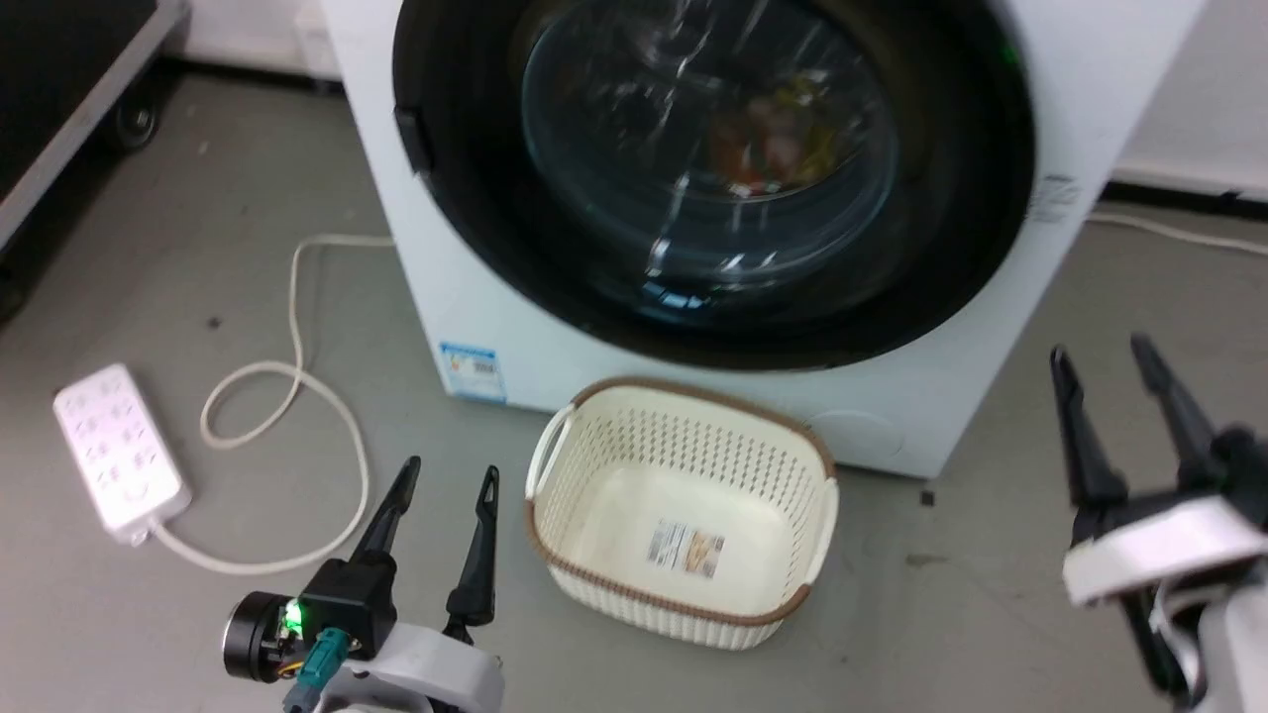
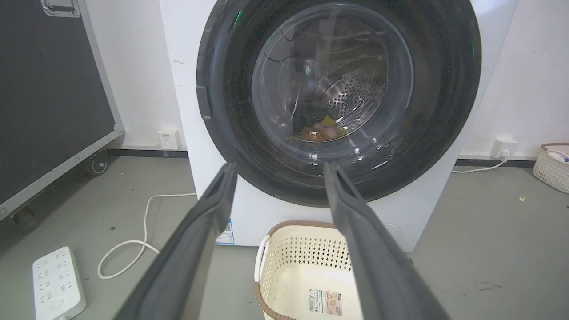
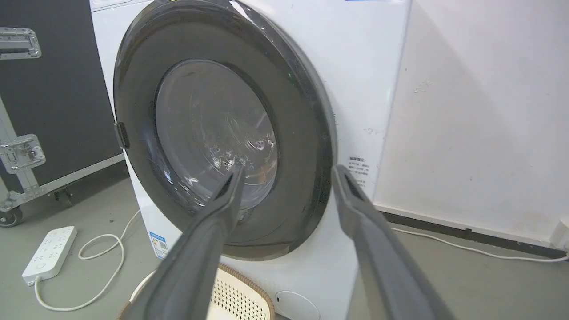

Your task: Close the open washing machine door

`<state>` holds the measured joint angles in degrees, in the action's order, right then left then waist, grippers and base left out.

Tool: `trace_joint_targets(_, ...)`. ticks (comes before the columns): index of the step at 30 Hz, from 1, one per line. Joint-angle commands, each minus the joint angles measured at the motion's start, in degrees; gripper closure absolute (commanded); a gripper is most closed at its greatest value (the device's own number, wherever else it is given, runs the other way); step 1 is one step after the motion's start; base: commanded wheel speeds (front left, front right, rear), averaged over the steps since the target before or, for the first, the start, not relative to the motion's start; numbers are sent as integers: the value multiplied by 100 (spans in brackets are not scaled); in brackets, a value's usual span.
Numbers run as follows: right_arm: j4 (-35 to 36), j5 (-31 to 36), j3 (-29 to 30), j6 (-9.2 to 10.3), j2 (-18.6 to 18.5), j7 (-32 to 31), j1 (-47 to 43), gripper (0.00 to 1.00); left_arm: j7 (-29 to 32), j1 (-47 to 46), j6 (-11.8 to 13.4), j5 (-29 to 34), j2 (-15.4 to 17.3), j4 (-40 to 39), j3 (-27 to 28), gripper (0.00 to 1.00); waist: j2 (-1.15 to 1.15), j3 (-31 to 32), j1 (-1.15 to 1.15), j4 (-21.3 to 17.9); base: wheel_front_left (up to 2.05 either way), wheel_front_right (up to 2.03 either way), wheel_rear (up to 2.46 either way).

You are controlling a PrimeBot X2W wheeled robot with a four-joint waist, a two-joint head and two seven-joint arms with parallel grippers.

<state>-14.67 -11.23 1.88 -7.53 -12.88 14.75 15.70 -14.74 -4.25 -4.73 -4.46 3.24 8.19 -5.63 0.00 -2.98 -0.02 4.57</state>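
The white washing machine (image 1: 475, 297) fills the upper middle of the head view, with a blue label (image 1: 469, 368) low on its front. Its round black-rimmed door (image 1: 713, 178) with the bulging glass window lies flat against the machine's front; coloured laundry shows through the glass. A small handle (image 1: 413, 139) sits on the door's left rim. My left gripper (image 1: 451, 470) is open low at the left, well short of the machine. At the right my right gripper (image 1: 1100, 349) is open too, near the machine's lower right corner. Both hold nothing. Both wrist views face the door (image 2: 338, 89) (image 3: 213, 133).
A cream perforated basket (image 1: 684, 515) stands empty on the floor right before the machine, between my grippers. A white power strip (image 1: 119, 451) and its looping cord (image 1: 297, 337) lie at the left. A black wheeled case (image 2: 44, 89) stands far left. Another basket (image 2: 553, 166) sits by the right wall.
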Motion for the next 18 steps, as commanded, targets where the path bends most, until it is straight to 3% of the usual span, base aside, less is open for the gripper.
trace_joint_targets(1,181,105,129,4,182,24,-263,0,-26,87,-39,34,32,29,5,0,0,250,2,-202,0,0,0)
trace_joint_targets(8,918,574,548,4,857,24,-1243,0,-26,164,-141,-39,19,60,-9,0,0,395,2,-323,0,0,0)
trace_joint_targets(18,760,877,434,4,996,25,-1775,0,-26,275,-202,-20,9,228,21,0,0,482,2,-387,0,0,0)
